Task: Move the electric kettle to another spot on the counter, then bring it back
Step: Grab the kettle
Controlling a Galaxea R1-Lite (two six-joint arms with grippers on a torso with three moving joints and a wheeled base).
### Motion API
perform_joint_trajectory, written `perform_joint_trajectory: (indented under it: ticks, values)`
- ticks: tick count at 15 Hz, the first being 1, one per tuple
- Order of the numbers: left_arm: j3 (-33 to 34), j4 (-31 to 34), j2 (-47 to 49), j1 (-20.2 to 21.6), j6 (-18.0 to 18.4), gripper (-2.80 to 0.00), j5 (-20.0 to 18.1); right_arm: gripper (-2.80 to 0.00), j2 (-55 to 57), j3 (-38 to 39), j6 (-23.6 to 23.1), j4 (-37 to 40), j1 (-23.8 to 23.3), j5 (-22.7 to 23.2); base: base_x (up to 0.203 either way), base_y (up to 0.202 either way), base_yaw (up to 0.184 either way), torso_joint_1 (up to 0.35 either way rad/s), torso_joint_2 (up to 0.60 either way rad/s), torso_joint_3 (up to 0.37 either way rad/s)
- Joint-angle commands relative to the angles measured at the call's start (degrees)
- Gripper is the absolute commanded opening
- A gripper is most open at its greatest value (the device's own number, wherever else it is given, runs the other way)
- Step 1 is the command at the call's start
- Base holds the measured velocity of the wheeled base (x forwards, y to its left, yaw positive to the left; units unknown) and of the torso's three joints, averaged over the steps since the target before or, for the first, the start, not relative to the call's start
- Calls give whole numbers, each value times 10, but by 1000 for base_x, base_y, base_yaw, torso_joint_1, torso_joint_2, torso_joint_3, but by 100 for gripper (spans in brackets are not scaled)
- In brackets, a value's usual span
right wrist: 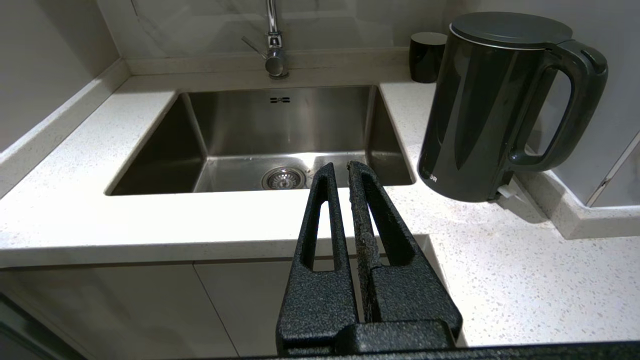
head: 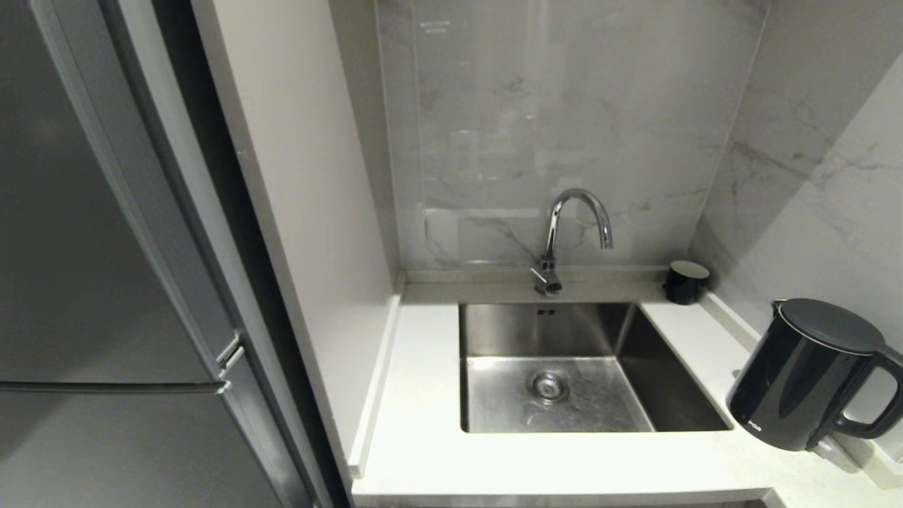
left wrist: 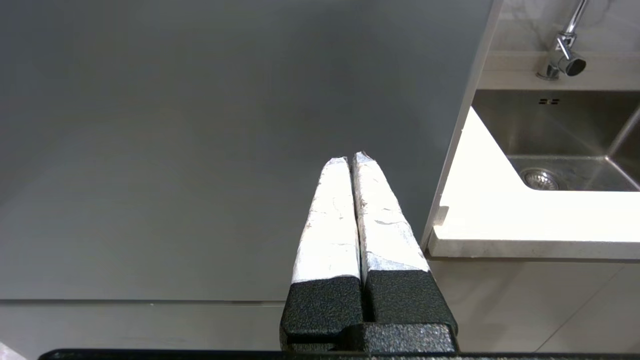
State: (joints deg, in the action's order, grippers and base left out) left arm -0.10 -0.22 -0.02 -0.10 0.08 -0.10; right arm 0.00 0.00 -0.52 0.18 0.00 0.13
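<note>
The glossy black electric kettle [head: 804, 377] [right wrist: 480, 110] stands upright on the white speckled counter [head: 536, 458] [right wrist: 525, 270], right of the sink, close to the right wall, its loop handle turned away from the sink. Neither arm shows in the head view. My right gripper [right wrist: 341, 169] is shut and empty, held in front of the counter's front edge, short of the kettle and to its left. My left gripper [left wrist: 350, 160], its fingers wrapped in white, is shut and empty, facing a grey panel left of the counter.
A steel sink [head: 564, 367] with a chrome tap [head: 564, 233] fills the middle of the counter. A small black cup [head: 686, 281] sits in the back right corner. A tall grey fridge [head: 85, 282] stands at the left. Cabinet doors [right wrist: 125, 310] lie below the counter.
</note>
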Motion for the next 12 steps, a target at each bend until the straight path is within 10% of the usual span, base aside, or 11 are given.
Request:
perform_joint_trajectory:
  ticks: [1,12]
  values:
    - [0,0,0,0,0,-280,0,-280,0,0,0,0,0,0,0,0,0,0,0,0]
    - [0,0,0,0,0,-280,0,-280,0,0,1,0,0,0,0,2,-20,-1,1,1]
